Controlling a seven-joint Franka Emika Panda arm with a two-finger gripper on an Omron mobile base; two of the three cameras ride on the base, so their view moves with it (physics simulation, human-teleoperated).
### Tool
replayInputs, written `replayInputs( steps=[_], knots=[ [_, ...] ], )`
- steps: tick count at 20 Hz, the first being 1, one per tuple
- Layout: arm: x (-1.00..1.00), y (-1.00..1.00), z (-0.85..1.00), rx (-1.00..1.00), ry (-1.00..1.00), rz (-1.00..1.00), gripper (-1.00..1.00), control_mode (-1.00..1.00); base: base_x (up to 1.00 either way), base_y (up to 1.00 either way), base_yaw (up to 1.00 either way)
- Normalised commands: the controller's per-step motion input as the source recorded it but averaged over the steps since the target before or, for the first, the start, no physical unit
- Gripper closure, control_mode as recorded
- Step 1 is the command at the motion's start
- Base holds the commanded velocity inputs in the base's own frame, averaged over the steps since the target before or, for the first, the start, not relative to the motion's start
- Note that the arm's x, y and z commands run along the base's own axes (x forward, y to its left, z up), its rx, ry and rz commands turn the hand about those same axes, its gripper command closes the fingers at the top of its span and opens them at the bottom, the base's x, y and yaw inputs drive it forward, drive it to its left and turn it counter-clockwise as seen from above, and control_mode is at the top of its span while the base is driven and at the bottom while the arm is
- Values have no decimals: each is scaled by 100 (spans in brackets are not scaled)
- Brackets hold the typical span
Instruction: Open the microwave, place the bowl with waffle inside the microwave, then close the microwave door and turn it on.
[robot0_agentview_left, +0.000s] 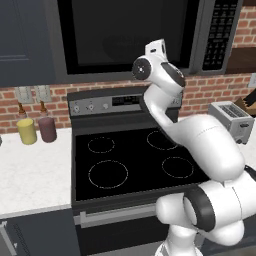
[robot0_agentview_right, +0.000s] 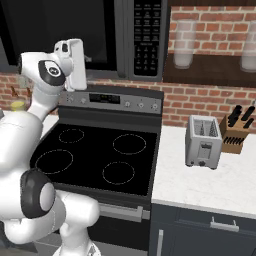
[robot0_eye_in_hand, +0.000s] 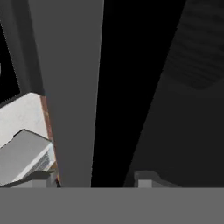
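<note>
The microwave (robot0_agentview_left: 60, 75) hangs above the stove with its keypad (robot0_agentview_right: 146, 37) at the right. The microwave door (robot0_agentview_left: 115, 30) is closed, its black window facing me. My arm reaches up so the white hand (robot0_agentview_left: 156, 48) is held close to the door. In the hand view, my gripper (robot0_eye_in_hand: 94, 177) is open. A vertical dark grey bar (robot0_eye_in_hand: 70, 87) of the door runs between its fingertips. The left fingertip (robot0_eye_in_hand: 43, 177) is right beside the bar and the right one stands apart from it. The bowl and the waffle are out of view.
A black glass stove (robot0_agentview_left: 130, 160) lies below the arm. A yellow jar (robot0_agentview_left: 26, 131) and a maroon jar (robot0_agentview_left: 47, 129) stand on the left counter. A silver toaster (robot0_agentview_right: 202, 140) and a knife block (robot0_agentview_right: 237, 130) are on the right counter.
</note>
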Motion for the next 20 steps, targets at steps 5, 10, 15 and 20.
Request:
replayInputs(
  steps=[5, 10, 15, 20],
  knots=[
    [50, 0, 0, 0, 1, 5, -100, -100, 0, 0, 0],
    [-46, 0, -1, 1, 0, 5, -100, -100, 0, 0, 0],
    [-100, -19, -6, 9, 0, 14, -100, -100, 0, 0, 0],
    [-99, -69, 0, 20, 0, 25, -100, -100, 0, 0, 0]
  ],
)
